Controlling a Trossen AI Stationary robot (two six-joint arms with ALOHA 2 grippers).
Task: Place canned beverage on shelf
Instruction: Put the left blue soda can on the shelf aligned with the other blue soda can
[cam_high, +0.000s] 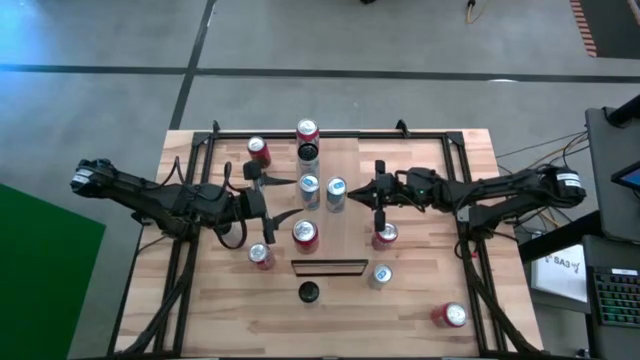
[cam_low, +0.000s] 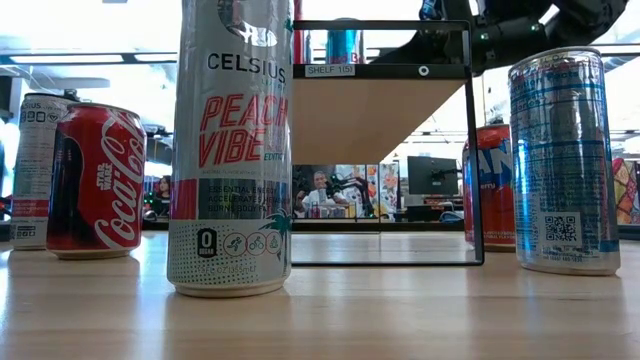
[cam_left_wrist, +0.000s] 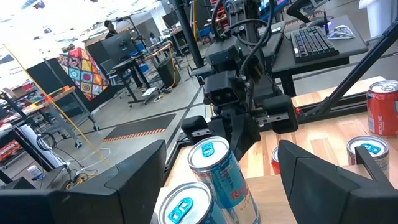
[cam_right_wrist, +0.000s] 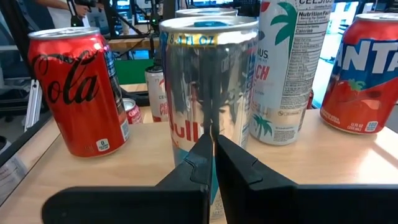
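The shelf (cam_high: 348, 232) is a raised light-wood board running from the table's middle toward its far edge; the low view shows its underside (cam_low: 380, 120). Several cans stand on it. My right gripper (cam_high: 353, 193) is shut, its tips level at the side of a silver Red Bull can (cam_right_wrist: 208, 93) (cam_high: 336, 191) on the shelf. My left gripper (cam_high: 290, 198) is wide open on the other side of the shelf. Its fingers reach toward a second silver can (cam_high: 309, 187), and both silver cans show between them (cam_left_wrist: 211, 165). My right gripper's shut fingertips (cam_right_wrist: 205, 155) point level from the table's right at the lower side wall (cam_right_wrist: 208, 124) of the upright Red Bull can. I cannot tell whether they touch it.
On the shelf also stand a Coca-Cola can (cam_right_wrist: 78, 93), a tall Celsius can (cam_right_wrist: 292, 68) and a Fanta can (cam_right_wrist: 364, 74). On the table near the shelf's front stand another Celsius can (cam_low: 230, 150), a Coca-Cola can (cam_low: 95, 180) and a silver can (cam_low: 565, 160). A red can (cam_high: 450, 315) stands near the front right corner.
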